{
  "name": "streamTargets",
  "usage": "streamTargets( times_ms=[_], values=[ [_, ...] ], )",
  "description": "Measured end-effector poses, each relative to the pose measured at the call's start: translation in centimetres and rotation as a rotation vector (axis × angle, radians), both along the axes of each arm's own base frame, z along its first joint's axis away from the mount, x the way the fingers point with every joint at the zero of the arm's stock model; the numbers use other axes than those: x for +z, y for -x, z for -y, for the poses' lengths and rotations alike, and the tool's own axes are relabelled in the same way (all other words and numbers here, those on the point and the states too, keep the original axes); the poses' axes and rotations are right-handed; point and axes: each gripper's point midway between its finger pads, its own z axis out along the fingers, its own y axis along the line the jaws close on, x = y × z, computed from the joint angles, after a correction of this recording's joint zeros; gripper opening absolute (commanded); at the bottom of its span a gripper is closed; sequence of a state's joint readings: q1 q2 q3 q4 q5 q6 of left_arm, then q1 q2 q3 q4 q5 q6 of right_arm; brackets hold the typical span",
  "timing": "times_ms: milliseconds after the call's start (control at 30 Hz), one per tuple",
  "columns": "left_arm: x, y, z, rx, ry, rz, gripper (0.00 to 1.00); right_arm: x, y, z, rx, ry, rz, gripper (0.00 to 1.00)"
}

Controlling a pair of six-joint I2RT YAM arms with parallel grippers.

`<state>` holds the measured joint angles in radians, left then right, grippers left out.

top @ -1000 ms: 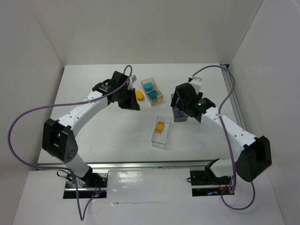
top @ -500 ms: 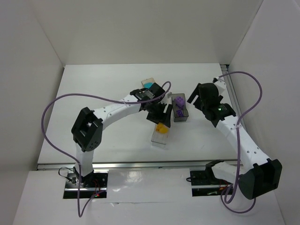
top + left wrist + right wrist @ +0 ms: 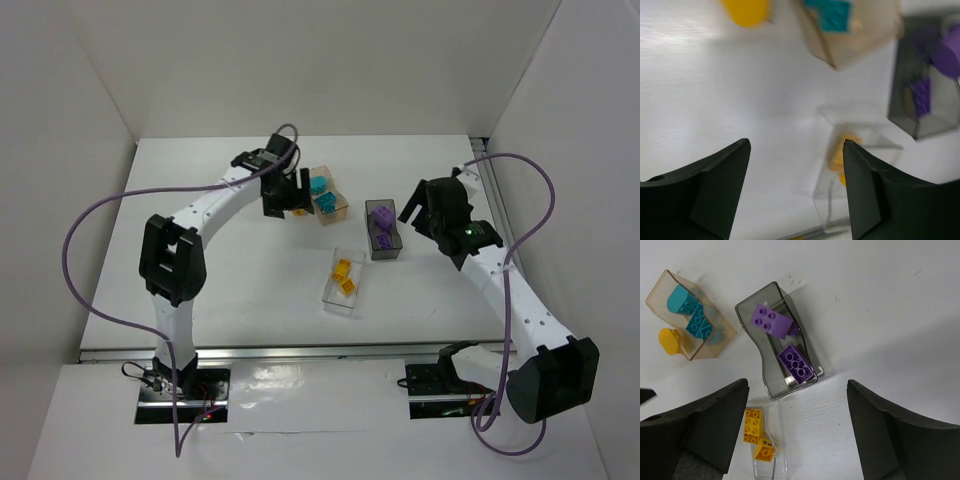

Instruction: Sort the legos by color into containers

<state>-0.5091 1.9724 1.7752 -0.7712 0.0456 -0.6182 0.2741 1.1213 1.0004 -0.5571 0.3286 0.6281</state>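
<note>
The one loose yellow brick lies on the table at the upper left of the left wrist frame, just beside the amber box and ahead of the wide, empty left gripper, the nearer one, while the right gripper hangs wide and empty; no writing shows.
</note>
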Motion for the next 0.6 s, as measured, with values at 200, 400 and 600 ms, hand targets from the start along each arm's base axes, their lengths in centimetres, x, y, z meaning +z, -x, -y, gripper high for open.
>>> streamTargets(
  times_ms=[200, 400, 600],
  values=[
    [-3.3, -5.2, -6.6, 0.269, -0.039, -0.056, 0.89, -1.0, -0.5, -0.8, 0.035, -0.015, -0.023, 0.86],
    [-7.0, -8.1, -5.2, 0.265, -0.046, -0.086, 0.89, -1.9, -0.7, -1.6, 0.066, -0.032, -0.048, 0.86],
    [-9.0, -8.9, -4.5, 0.257, -0.035, -0.117, 0.82, -2.4, -0.8, -2.2, 0.087, -0.046, -0.064, 0.86]
  ],
)
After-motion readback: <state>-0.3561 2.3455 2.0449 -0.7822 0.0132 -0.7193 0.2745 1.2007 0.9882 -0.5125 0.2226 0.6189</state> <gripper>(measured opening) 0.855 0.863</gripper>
